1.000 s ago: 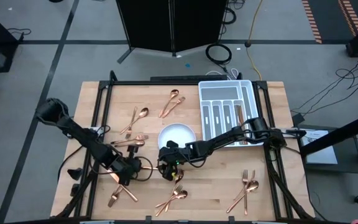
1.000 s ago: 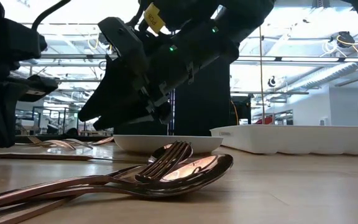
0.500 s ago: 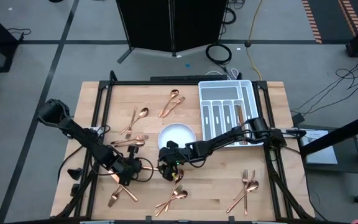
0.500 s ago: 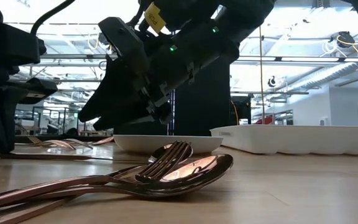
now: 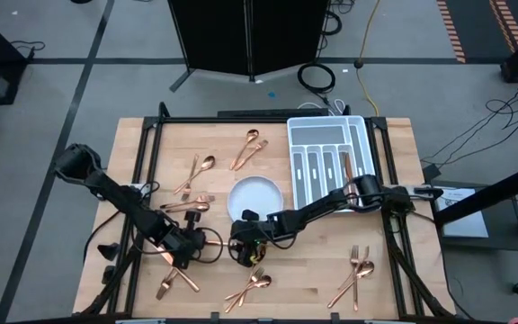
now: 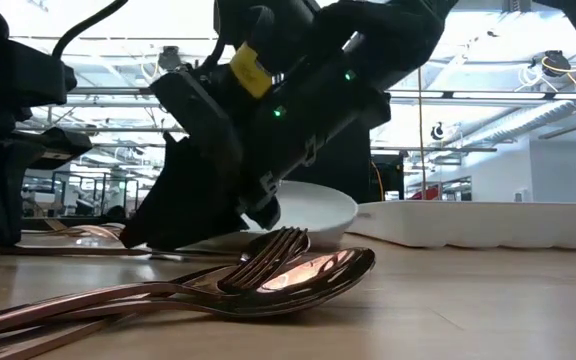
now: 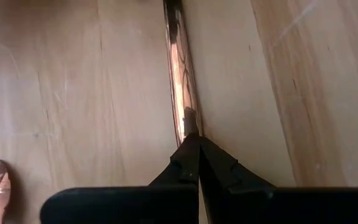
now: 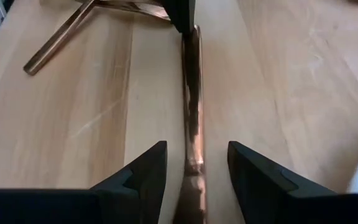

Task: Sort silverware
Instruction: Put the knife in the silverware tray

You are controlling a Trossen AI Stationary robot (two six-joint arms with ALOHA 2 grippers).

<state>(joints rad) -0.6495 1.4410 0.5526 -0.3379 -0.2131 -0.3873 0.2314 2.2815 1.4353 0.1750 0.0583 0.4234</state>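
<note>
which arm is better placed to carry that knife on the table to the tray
Right. The right gripper is open astride the knife and its arm is on the tray side; the left gripper is shut on the far end.

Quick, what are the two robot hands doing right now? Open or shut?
Left gripper: shut on one end of a copper knife.
Right gripper: open, one finger on each side of the same knife's other end.

text: none legible | yellow tag [image 6: 251,70] on arm: possibly printed, unreadable
</note>
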